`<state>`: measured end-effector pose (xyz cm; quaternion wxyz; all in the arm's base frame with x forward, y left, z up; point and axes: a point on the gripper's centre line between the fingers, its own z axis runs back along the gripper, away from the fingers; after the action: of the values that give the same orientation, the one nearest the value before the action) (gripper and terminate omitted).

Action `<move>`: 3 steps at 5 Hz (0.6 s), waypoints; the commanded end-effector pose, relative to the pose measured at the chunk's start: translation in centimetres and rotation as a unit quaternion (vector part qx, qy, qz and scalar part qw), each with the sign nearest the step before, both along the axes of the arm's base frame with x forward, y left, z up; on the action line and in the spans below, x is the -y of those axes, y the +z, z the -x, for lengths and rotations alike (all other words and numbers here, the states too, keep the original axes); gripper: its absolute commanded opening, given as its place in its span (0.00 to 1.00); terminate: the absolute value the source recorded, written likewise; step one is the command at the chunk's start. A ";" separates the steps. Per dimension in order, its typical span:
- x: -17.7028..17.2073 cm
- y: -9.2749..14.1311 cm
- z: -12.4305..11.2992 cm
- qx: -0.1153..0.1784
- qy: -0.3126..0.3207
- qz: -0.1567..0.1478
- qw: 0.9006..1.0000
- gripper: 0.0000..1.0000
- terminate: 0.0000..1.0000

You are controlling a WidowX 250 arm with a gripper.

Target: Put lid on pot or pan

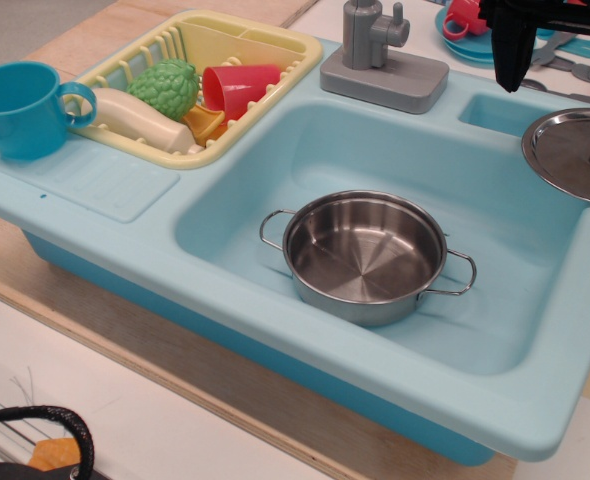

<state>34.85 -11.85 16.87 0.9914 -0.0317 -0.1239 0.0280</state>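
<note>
The pot is a shallow stainless-steel pot with two wire loop handles. It stands upright and uncovered in the basin of the light-blue toy sink. The lid is a shiny steel disc with a small knob. It lies on the sink's right rim, cut off by the frame's right edge. My gripper is black and hangs at the top right, just above and behind the lid. One finger shows fully; the other is at the frame's edge. The jaws stand wide apart and hold nothing.
A grey toy faucet stands behind the basin. A yellow dish rack at the back left holds a red cup, a green vegetable and other toys. A blue cup stands on the left drainboard. Blue plates and utensils lie behind the gripper.
</note>
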 end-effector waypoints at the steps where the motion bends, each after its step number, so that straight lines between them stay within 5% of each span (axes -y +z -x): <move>1: 0.0 0.0 0.0 0.000 0.000 0.000 1.000 1.00 0.00; 3: 1.5 -1.1 -1.2 -0.016 -0.018 0.007 1.000 1.00 0.00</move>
<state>36.39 -13.41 13.68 0.9962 -0.0376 -0.0784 0.0091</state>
